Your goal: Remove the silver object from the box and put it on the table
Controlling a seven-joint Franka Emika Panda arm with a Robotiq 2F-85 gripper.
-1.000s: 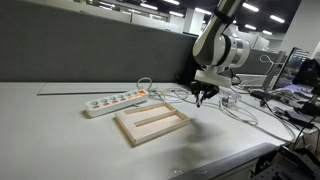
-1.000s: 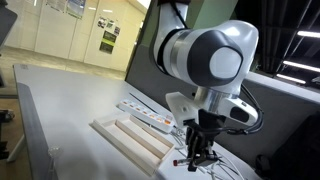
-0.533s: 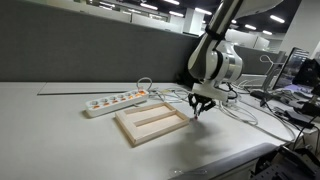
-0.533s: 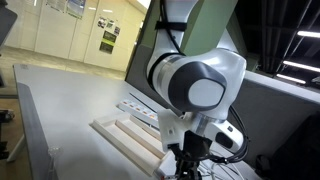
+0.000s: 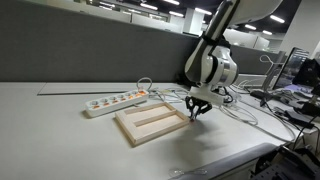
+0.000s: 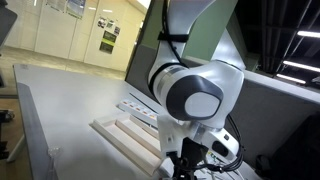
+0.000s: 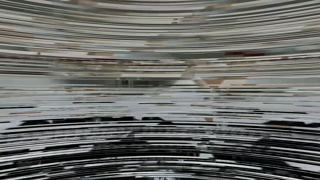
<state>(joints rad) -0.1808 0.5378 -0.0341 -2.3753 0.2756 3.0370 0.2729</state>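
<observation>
The box is a shallow light-wood tray, seen in both exterior views [image 5: 150, 123] [image 6: 122, 133], lying on the off-white table [image 5: 60, 125]. My gripper [image 5: 197, 113] points down, low over the table just past the tray's end nearest the cables. It also shows at the frame bottom in an exterior view [image 6: 186, 170]. Its fingers are closed on a small object. This is most likely the silver object. The wrist view is only scrambled stripes.
A white power strip [image 5: 115, 101] [image 6: 140, 112] lies behind the tray. White cables [image 5: 235, 108] are tangled on the table beside the gripper. The table's rounded front edge [image 5: 200, 165] runs in front of the tray.
The arm has come down and shifted a little toward the tray's end, bringing the gripper closer to the table top.
</observation>
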